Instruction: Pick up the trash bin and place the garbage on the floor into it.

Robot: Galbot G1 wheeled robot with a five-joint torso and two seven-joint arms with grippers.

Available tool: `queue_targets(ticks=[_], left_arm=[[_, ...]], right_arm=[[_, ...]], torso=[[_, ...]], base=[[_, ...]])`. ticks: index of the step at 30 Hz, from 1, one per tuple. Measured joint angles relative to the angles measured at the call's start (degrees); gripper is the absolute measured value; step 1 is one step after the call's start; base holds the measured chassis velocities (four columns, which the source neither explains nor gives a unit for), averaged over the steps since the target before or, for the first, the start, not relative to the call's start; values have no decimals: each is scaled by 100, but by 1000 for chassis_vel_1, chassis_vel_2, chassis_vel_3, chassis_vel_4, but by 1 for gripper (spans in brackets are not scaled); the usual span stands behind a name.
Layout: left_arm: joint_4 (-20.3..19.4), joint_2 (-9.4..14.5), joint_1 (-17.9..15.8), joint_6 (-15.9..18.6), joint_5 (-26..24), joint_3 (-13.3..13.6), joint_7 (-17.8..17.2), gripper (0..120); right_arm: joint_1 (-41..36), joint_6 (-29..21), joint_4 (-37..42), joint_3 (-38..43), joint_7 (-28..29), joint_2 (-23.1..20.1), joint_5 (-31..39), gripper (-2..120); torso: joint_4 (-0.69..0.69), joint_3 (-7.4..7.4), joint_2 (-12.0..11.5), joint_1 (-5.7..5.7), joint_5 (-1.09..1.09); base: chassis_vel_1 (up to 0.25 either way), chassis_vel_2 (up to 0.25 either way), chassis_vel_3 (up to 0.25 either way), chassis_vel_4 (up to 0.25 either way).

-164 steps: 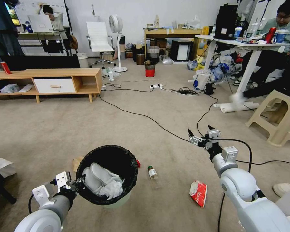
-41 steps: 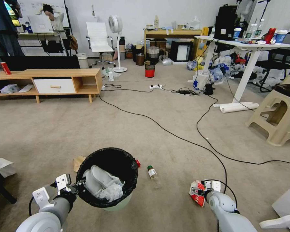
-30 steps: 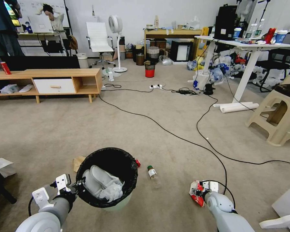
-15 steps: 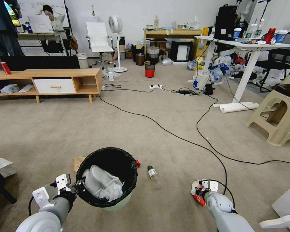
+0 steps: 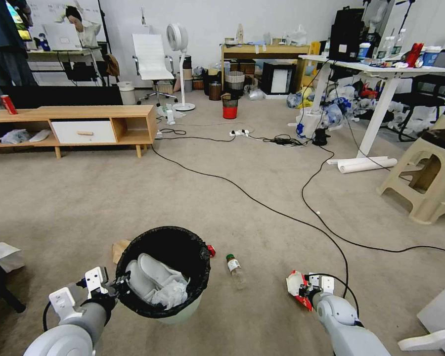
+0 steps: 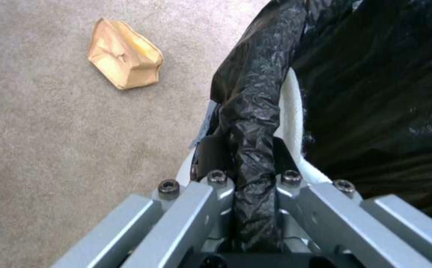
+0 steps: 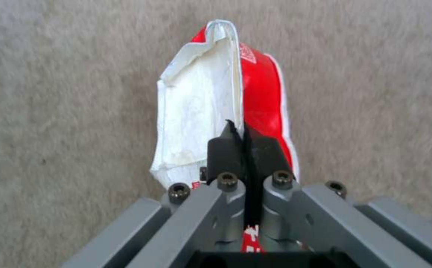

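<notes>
Red-and-white crushed noodle cup [image 7: 226, 100] is pinched flat between my right gripper's [image 7: 244, 147] black pads, low over the beige carpet floor [image 5: 262, 198]. My left gripper [image 6: 245, 156] clamps the black-bagged rim of the pale round trash bin [image 5: 180, 309], holding it just beside a crumpled brown paper bag [image 6: 124, 54].

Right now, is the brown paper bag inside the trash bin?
No, the brown paper bag lies on the carpet beside the trash bin, outside its black-lined rim.

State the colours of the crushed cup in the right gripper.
The crushed cup is red outside and white inside, clearest in the right wrist view.
</notes>
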Motion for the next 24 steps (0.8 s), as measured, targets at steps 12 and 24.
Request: queue_targets(ticks=[12,24], left_arm=[[-15,23,-21,21,-156,-26,-130,3],[-115,62,15,218,-425,-87,-408,3]], right_arm=[[-392,8,1781,116,29,-562,11,0],[-515,265,4249,-238,-93,-1178,338,0]], torso=[[-1,0,0,0,0],[0,0,0,0,-1]], base=[[0,0,0,0],[0,0,0,0]])
